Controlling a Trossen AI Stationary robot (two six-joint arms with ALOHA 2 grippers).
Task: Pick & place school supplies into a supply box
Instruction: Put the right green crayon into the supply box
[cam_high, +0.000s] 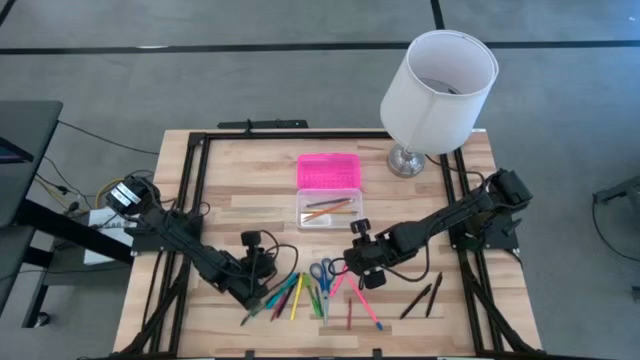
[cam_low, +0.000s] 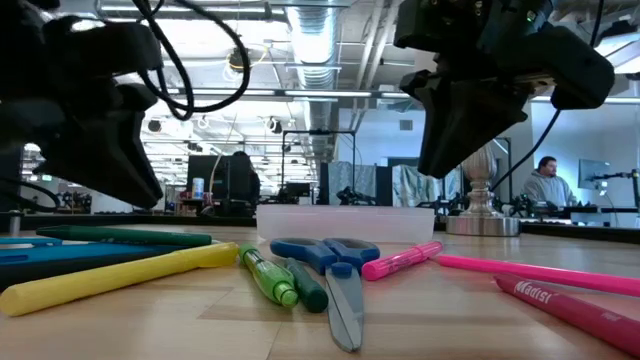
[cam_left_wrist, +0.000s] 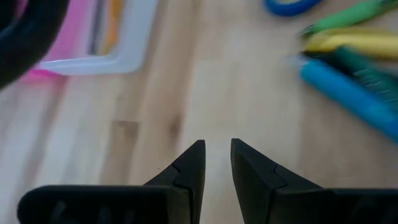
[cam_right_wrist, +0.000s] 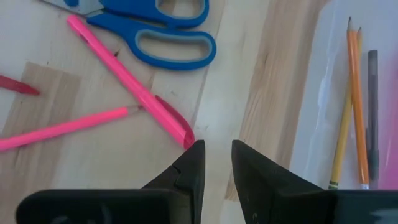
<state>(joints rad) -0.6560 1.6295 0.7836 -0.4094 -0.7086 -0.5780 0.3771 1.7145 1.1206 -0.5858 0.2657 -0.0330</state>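
Nearest the front edge of the wooden counter (cam_high: 210, 215) — a loose pile of school supplies (cam_high: 300, 295): yellow, green, blue and pink pens, with blue-handled scissors (cam_high: 322, 272) in the middle. Off to the right, two dark pens (cam_high: 424, 298) lying apart from the rest.

Just behind the pile, on the left, the left gripper (cam_high: 262, 292) hanging low over bare wood, fingers (cam_left_wrist: 189, 165) a narrow gap apart, holding nothing. Blue, yellow and green pens close beside those fingers, not touching.

On the right, the right gripper (cam_high: 362, 268), fingers (cam_right_wrist: 191, 163) also only a little apart and empty. One pink pen (cam_right_wrist: 127, 87) ending just in front of the fingertips, scissors a bit past it, clear box edge on the other side.

Farther back, in the middle — the supply box (cam_high: 328, 208), clear tray lying open with pencils inside, pink lid (cam_high: 328, 171) flat behind it and touching it.

Farthest back, at the right corner, a white lamp (cam_high: 438, 85) standing upright.
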